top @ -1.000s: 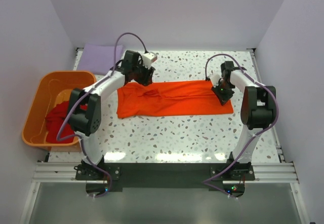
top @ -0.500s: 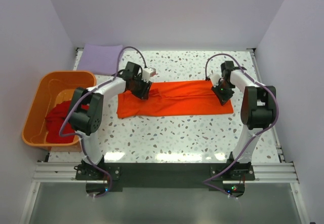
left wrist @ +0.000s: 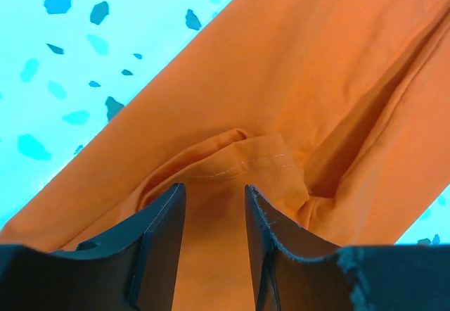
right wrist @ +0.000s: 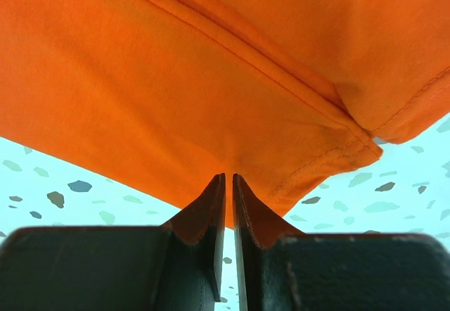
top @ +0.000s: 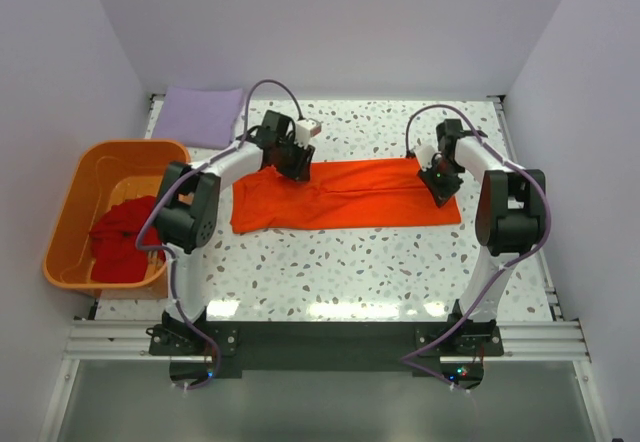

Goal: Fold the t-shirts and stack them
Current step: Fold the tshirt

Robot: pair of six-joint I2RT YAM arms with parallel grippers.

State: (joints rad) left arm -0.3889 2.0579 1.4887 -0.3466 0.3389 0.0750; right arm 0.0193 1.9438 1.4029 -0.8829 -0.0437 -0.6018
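The bright orange t-shirt (top: 350,194) lies as a long folded strip across the middle of the table. My left gripper (top: 297,165) is low over its back left part. In the left wrist view this gripper (left wrist: 214,188) is open, its fingers (left wrist: 165,219) either side of flat orange cloth (left wrist: 295,65), with a stitched sleeve hem just ahead. My right gripper (top: 437,180) is at the strip's right end. The right wrist view shows it (right wrist: 229,176) shut just above the shirt's (right wrist: 211,65) edge. A darker red t-shirt (top: 120,242) is bunched in the tub. A pale lavender t-shirt (top: 203,115) lies folded at the back left.
The rigid orange tub (top: 75,197) stands off the table's left side beside the left arm. The speckled white table (top: 350,272) runs out to walls at the back and on both sides.
My left gripper has shifted right and lower along the shirt's upper edge, and its jaws have narrowed a little. The right gripper and the right end of the shirt have not moved.
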